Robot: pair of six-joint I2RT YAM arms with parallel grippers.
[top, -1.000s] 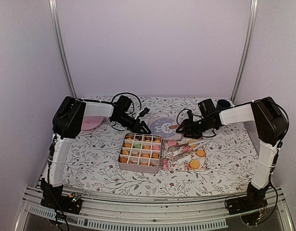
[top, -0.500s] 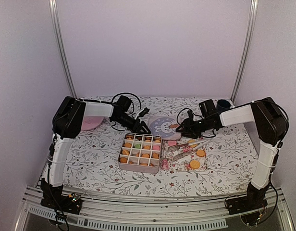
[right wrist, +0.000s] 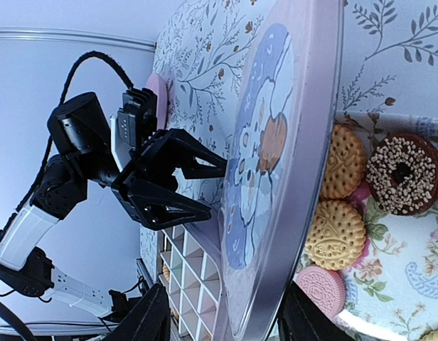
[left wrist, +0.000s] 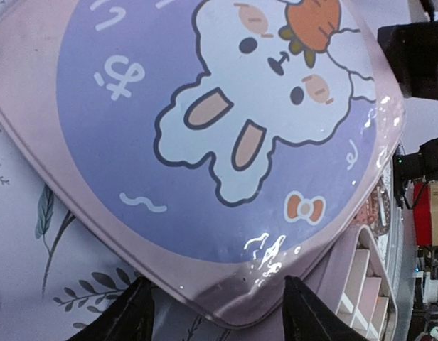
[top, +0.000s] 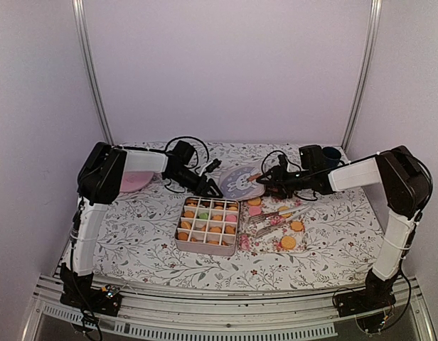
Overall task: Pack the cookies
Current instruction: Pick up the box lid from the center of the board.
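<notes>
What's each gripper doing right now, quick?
Left gripper: part shut on a corner of the bunny lid.
Right gripper: straddles the lid's edge; closing, not clamped yet.

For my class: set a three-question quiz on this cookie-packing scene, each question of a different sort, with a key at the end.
1. True or false: every cell of the square pink box with a white grid is empty.
2. What sits between the fingers of the left gripper? A) a corner of the lilac rounded-square tin lid B) a biscuit C) a cup
3. Which animal is printed on that lid?
Key: 1 false; 2 A; 3 rabbit.
</notes>
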